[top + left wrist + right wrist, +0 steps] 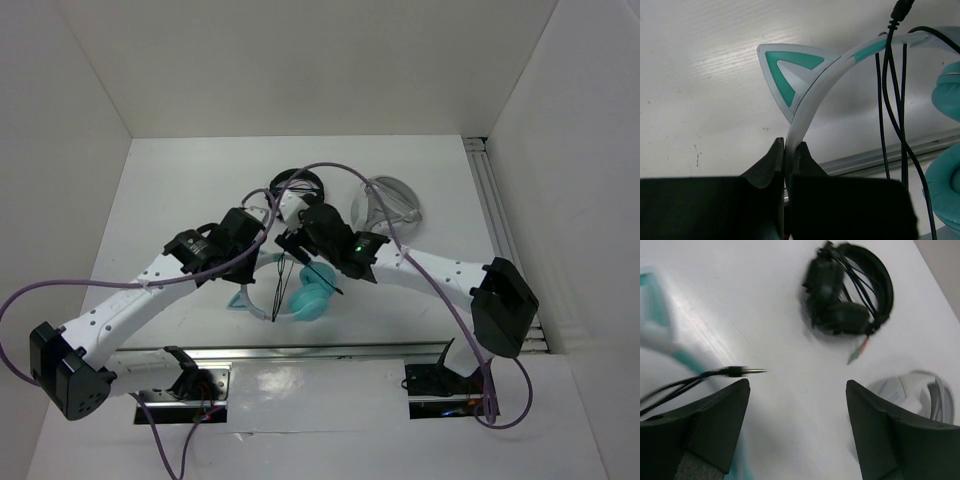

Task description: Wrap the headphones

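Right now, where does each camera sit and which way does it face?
Top external: above and behind the arm bases, looking down at the table; both arms show, meeting over the teal headphones.
Left wrist: on the left arm, looking along the left tool, shut on the pale headband; only its fingers show.
Right wrist: on the right arm, looking down past the open right tool at the black headphones and grey-white headphones.
Shared: both wrist views show the thin black cable.

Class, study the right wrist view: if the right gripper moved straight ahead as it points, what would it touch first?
Probably bare table: the right gripper is open, with nothing between its fingers. The cable plug sits beside one finger; depth is unclear.
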`<state>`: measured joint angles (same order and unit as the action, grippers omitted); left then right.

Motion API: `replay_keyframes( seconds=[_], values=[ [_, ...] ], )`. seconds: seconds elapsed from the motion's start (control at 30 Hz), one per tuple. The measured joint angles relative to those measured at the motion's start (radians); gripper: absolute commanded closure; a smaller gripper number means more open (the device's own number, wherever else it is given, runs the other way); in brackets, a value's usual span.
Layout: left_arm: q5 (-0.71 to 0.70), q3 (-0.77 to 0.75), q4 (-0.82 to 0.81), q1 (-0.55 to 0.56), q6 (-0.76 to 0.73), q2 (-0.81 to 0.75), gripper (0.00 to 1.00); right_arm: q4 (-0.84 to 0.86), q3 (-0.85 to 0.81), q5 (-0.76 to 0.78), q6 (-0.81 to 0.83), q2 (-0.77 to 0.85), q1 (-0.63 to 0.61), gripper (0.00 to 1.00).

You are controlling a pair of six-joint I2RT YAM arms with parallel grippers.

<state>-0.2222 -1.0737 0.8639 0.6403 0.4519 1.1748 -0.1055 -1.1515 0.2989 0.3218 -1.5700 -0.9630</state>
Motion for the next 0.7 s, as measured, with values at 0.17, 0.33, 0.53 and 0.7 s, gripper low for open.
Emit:
replay_keyframes(
  seconds=[0.17, 0.33, 0.53, 0.7],
  values=[
    [0.011, -0.005, 0.043, 0.031, 0.002, -0.001, 1.00, 0.015, 0.055, 0.047, -0.096, 0.077, 0.133, 0.03],
    [0.008, -0.019, 0.068, 0.016, 0.026, -0.001, 1.00, 0.017, 0.060, 0.060, -0.136, 0.135, 0.145, 0.01],
    [-0.026, -0.030, 0.075, 0.003, 0.057, 0.001, 1.00, 0.015, 0.060, 0.075, -0.183, 0.179, 0.150, 0.01],
    [-0.105, -0.030, 0.077, -0.046, 0.137, 0.016, 1.00, -0.021, 0.056, 0.116, -0.253, 0.248, 0.152, 0.01]
  ],
)
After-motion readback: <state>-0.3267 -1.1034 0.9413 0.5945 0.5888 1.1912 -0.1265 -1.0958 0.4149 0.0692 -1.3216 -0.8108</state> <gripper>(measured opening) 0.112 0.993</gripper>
